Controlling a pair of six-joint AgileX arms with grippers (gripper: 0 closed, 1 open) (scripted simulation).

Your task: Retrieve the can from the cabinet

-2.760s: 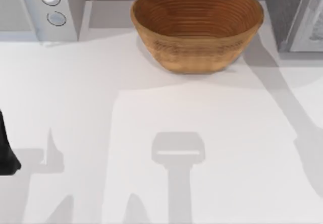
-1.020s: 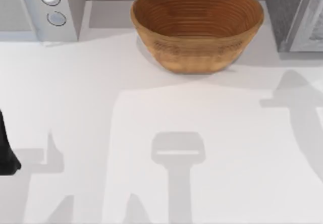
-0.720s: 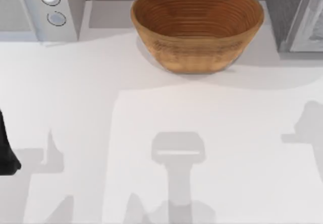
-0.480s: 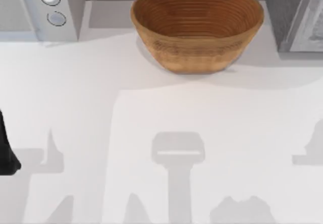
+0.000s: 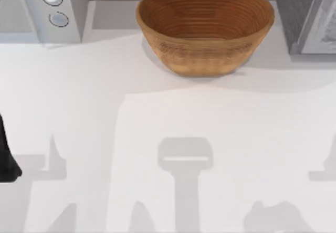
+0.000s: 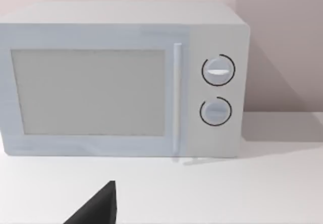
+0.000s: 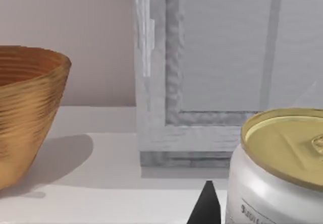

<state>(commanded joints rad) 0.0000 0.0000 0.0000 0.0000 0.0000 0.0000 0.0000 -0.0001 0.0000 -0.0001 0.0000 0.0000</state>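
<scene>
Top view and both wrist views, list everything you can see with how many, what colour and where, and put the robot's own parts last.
woven brown wicker basket: one, brown, back centre of the table.
white microwave with two round dials: one, white, back left corner, door shut.
grey-white cabinet: one, pale grey, back right corner, right of the basket.
silver can with a gold top: one, silver and gold, close to the right wrist camera, in front of the cabinet.
white table: one, white, under everything.
left gripper: one, black, at the table's left edge.
right gripper: one, black, a dark fingertip beside the can.
</scene>
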